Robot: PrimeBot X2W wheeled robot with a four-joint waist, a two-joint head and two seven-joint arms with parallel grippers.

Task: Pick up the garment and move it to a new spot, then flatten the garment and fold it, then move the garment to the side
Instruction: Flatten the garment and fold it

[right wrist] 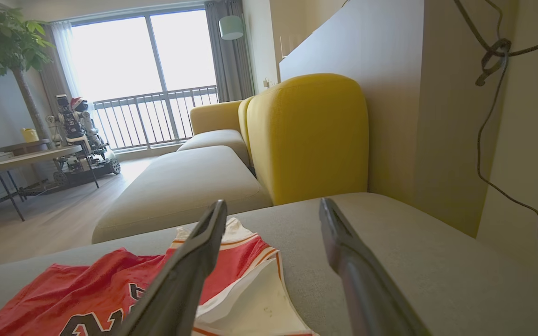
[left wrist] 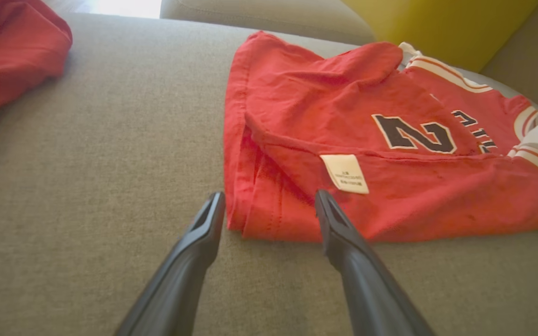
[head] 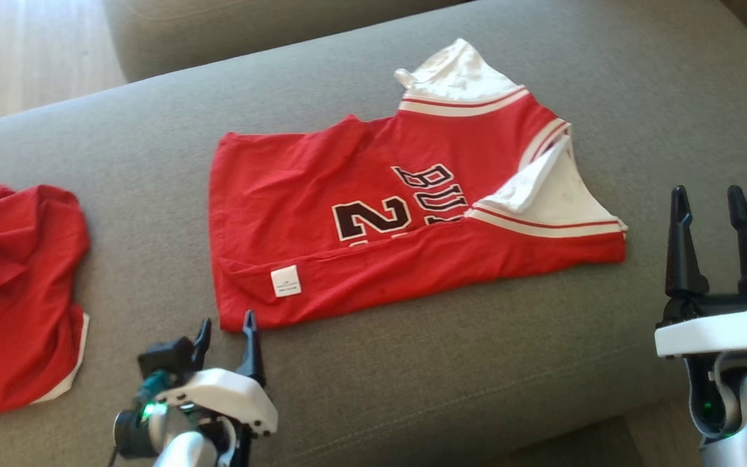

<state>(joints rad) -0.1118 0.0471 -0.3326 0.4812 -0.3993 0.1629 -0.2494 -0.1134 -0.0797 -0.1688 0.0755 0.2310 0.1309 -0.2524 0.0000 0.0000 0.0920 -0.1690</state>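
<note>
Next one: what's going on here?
A two-armed robot is folding a red jersey on a grey sofa. The jersey lies spread out with its near edge folded over. The left gripper sits at the jersey's near corner, fingers open, gripping nothing. The right gripper hovers open off to the right. Another red garment lies crumpled to the left.

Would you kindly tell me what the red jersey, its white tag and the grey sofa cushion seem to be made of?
Red jersey: soft matte fabric, probably a knit; it creases and folds limply. White tag: thin satiny or papery label; unclear which. Grey sofa cushion: coarse woven upholstery, with visible weave and seam.
</note>
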